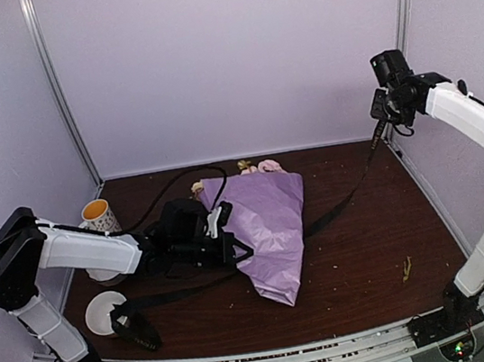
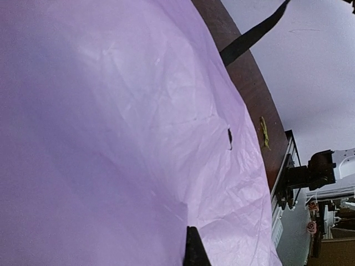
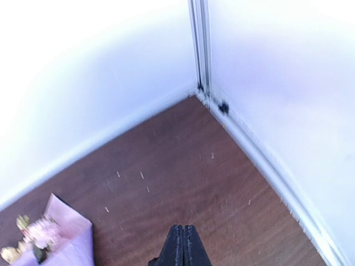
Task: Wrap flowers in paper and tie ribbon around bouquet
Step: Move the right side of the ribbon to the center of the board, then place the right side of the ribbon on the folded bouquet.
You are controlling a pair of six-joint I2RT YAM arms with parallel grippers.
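lying lengthwise on the brown table [image 1: 370,244] in the overhead view, the bouquet [image 1: 270,218] is a lilac cone. the paper [image 1: 281,271] tapers toward the near edge, and the flowers [image 1: 254,167] peep out at the far, wide end. the left gripper [image 1: 236,241] sits at the paper's left edge, about midway along, fingers closed; whether a fold is caught between them i cannot tell. the ribbon [image 1: 337,208] starts by a dark heap [image 1: 137,331] at the near left, disappears at the cone's left edge and reappears on its right. from there it rises off the table to the right gripper [image 1: 380,127], which hangs high by the back right corner, clamped on the ribbon's end. a mug [image 1: 98,215] and a white dish [image 1: 105,311] stand at the far left.

from the left wrist, crinkled paper fills nearly everything, with a small dark tear [image 2: 229,138] in it. one dark fingertip [image 2: 193,249] shows at the bottom edge, against the sheet. beyond lie a strip of table, a yellow-green scrap [image 2: 264,133] and the ribbon crossing the upper right.

from the right wrist, the two fingers [image 3: 177,246] press together with no gap; the ribbon between them is too thin to make out here. below are the table corner, white walls [image 3: 83,66] and a metal post [image 3: 199,44]. the bouquet's flowered end sits at the lower left.
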